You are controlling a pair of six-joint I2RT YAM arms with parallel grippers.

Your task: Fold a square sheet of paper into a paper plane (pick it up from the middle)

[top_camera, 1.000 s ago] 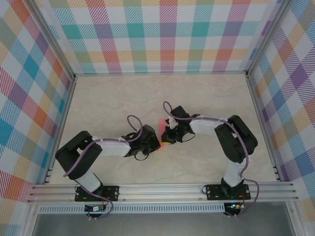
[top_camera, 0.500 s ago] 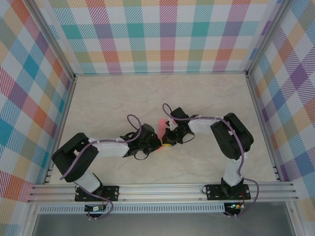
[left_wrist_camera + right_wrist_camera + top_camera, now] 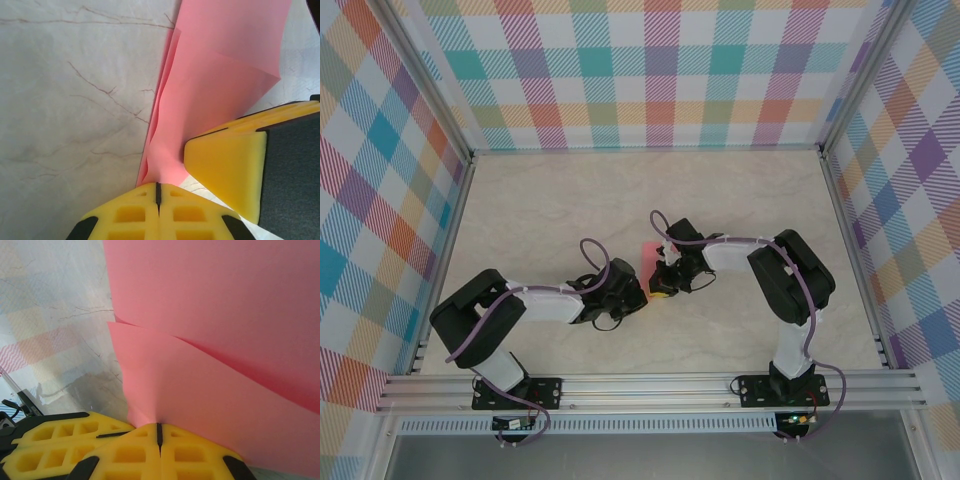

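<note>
The square sheet of paper point(image 3: 647, 258) is salmon pink and folded into overlapping layers point(image 3: 220, 75) point(image 3: 215, 340). It lies on the table, stretching back from the two grippers. My left gripper point(image 3: 157, 189) is shut on the sheet's lower edge, and its place from above is mid-table point(image 3: 636, 290). My right gripper point(image 3: 159, 429) is shut on the same sheet right beside it point(image 3: 663, 284). The right gripper's yellow finger point(image 3: 225, 167) nearly touches the left fingertips. I cannot tell whether the folds form the paper plane.
The marble-patterned table top point(image 3: 570, 200) stretches out on all sides of the grippers. Checked walls point(image 3: 660, 70) close in the back and both sides. A metal rail point(image 3: 650, 385) runs along the near edge by the arm bases.
The left arm's wrist has drawn slightly back toward the near edge. More of the pink sheet shows above the grippers. Both grippers stay shut on it.
</note>
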